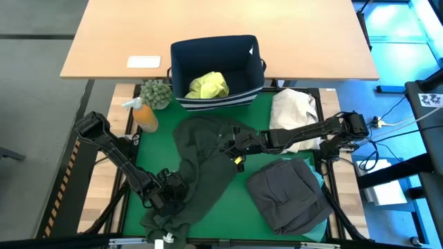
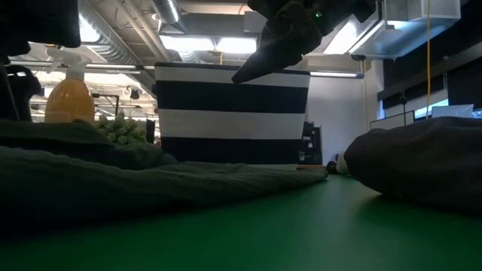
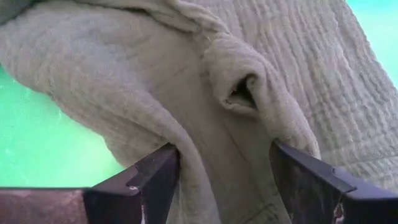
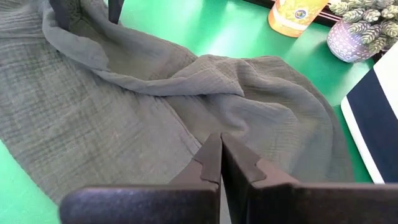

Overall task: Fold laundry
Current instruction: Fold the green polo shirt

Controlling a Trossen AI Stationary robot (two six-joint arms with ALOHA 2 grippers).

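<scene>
The left gripper (image 1: 166, 188) sits low on the near left part of the green mat (image 1: 239, 200), its fingers (image 3: 143, 186) spread wide with a fold of the dark olive garment (image 1: 201, 162) bunched between them; whether they pinch the cloth cannot be told. That garment runs from this gripper away toward the middle of the mat, crumpled and partly spread. At its far end the right gripper (image 1: 237, 151) hangs well above the cloth with its fingers (image 4: 214, 163) pressed together and nothing between them. Beyond the right gripper, toward the near right corner, lies a folded charcoal grey garment (image 1: 285, 194) with a turquoise edge (image 1: 319, 181) showing beside it. Past the right arm rests a cream cloth bundle (image 1: 294, 111). Farther off stands the navy bin (image 1: 217, 72) holding a yellow-green shirt (image 1: 208, 86), with a small plant (image 1: 156, 93) and an orange spray bottle (image 1: 144, 114) beside it.
</scene>
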